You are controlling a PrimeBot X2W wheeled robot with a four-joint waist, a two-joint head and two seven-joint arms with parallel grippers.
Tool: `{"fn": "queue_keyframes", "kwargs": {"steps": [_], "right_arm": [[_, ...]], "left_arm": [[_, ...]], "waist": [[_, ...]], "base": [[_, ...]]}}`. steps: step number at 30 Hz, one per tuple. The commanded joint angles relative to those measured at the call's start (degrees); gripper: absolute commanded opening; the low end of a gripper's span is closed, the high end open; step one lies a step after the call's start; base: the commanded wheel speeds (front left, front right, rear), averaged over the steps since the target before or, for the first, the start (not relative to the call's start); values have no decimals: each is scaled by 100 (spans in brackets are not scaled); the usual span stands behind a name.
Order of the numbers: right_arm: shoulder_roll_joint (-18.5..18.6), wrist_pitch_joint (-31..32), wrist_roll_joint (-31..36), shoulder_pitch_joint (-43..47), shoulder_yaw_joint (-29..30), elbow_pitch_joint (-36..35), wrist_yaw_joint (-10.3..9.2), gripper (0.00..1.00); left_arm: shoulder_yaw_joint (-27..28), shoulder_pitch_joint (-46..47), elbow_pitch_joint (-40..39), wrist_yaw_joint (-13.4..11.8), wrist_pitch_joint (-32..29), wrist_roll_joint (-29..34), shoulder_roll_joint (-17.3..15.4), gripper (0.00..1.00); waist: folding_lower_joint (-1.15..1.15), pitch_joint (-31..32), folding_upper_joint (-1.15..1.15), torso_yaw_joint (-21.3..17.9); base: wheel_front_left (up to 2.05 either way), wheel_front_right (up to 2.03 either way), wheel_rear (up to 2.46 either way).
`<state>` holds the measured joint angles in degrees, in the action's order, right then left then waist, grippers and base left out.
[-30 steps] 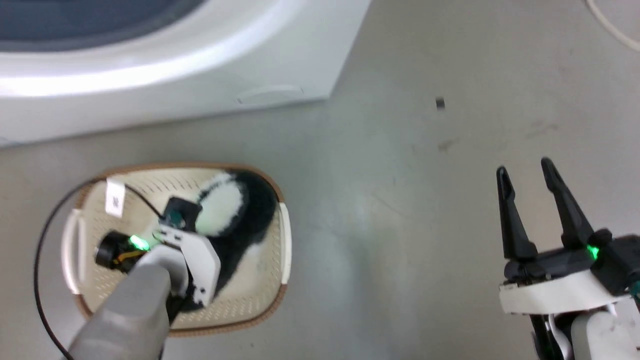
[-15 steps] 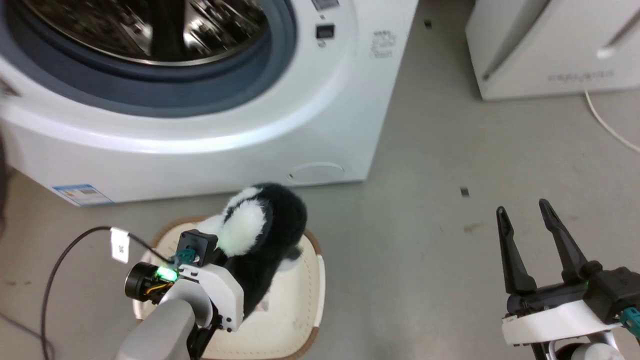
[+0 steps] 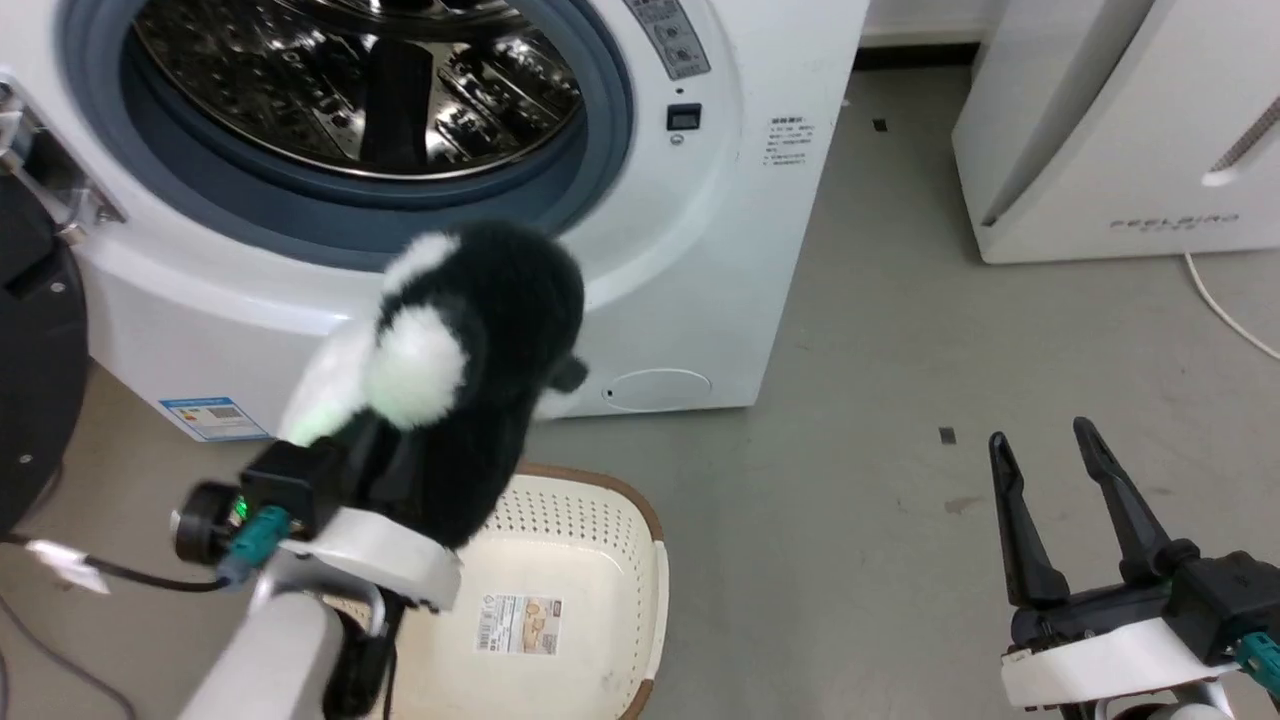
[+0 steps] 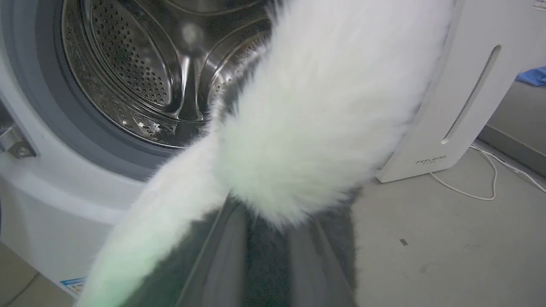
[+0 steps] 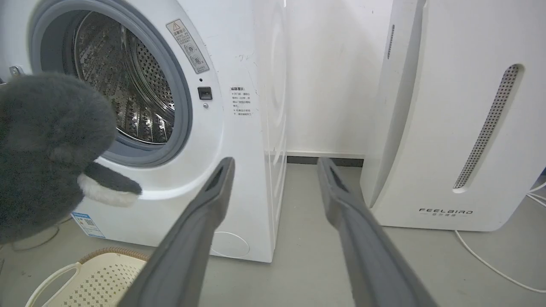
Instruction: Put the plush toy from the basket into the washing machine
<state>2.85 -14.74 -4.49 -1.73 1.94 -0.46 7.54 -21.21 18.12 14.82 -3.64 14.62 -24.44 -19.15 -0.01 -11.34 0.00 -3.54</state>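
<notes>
Plush toy: black fluff with white patches, held in the air, clear of the basket and above its far-left part. It sits in front of the washing machine, level with the lower edge of the grey door seal and outside the steel drum. In the right wrist view the toy covers the lower left of the door opening.

Left tool: clamped on the plush toy, both fingers pressed into the dark fur under a big white patch, pointing toward the drum.

Right tool: open, fingers spread with nothing between them, low on the robot's right and well apart from the toy, over the grey floor. In its own wrist view it points at the gap between the washer and the white FEELBIRD appliance.

Basket stands on the floor just in front of the washer, with the label sticker showing on its cream bottom. The washer door is swung open at the left edge, round and black. A blue-edged label is on the washer's lower front. A white cable runs on the floor by the appliance.
</notes>
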Motion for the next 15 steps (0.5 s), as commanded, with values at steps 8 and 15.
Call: {"fn": "queue_keyframes", "kwargs": {"steps": [8, 15], "right_arm": [[3, -26, -53, -220, -83, -165, -5, 100], [3, -26, -173, -549, -176, -317, -5, 100]], "left_arm": [[812, 570, -829, 217, 38, 172, -301, 0], [1135, 1872, -510, 545, -116, 151, -790, 0]], "waist": [[1, -754, 0, -280], [1, -1613, 0, -565]], "base": [[0, 0, 0], [0, 0, 0]]}}
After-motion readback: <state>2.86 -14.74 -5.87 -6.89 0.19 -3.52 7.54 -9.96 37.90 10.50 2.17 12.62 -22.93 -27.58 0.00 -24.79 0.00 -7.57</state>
